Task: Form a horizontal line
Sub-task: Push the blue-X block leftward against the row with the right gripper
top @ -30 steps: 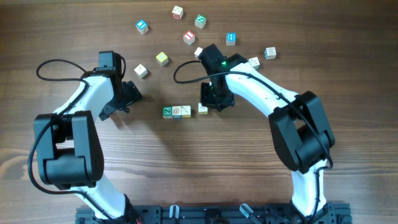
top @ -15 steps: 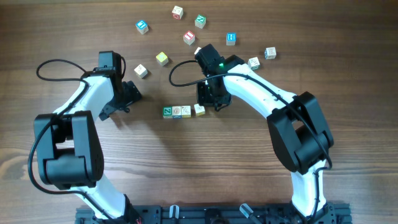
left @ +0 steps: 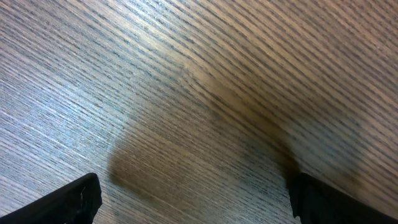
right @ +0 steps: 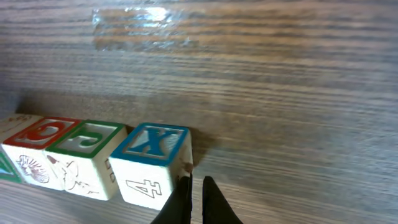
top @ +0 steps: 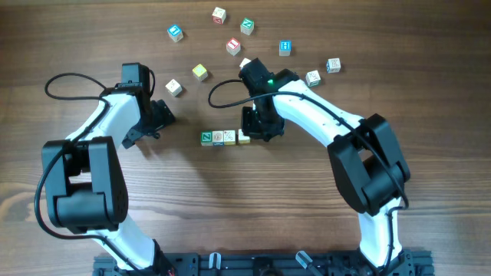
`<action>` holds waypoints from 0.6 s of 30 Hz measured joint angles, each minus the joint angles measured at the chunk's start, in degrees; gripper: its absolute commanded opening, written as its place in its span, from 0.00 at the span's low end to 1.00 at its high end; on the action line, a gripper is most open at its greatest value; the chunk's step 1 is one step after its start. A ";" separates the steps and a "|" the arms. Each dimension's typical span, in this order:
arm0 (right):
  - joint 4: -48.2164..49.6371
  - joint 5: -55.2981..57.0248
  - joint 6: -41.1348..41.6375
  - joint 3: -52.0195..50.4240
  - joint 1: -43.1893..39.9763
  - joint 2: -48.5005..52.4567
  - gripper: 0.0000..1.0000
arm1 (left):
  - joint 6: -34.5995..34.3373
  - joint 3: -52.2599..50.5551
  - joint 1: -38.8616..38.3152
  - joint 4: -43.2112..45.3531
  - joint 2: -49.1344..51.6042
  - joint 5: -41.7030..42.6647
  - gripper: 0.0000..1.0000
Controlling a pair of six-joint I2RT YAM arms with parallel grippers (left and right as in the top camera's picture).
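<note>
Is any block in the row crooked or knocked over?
No, nothing stands out. The row of blocks looks straight, edge to edge but for a small gap before the end block, flat on the table. The end block looks lined up too. None looks tipped or broken.

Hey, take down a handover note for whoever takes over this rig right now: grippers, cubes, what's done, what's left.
Left gripper: open, empty, over bare table, left of the row.
Right gripper: shut, holding nothing, tips at the side of the X cube.
Done: row of three cubes edge to edge at mid-table, looks straight; X cube is still a small gap off its right end.
Left to do: loose cubes lie scattered beyond the row, not yet added.
</note>
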 measured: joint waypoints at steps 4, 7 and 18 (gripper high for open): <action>0.61 -0.37 2.99 0.00 0.44 0.00 0.08 | 0.00 0.00 0.00 -0.02 0.00 0.00 1.00; 0.96 -0.52 3.41 0.00 0.44 0.00 0.08 | 0.00 0.00 0.00 -0.02 0.00 0.00 1.00; 1.44 -0.04 1.57 0.00 0.44 0.00 0.16 | 0.00 0.00 0.00 -0.02 0.00 0.00 1.00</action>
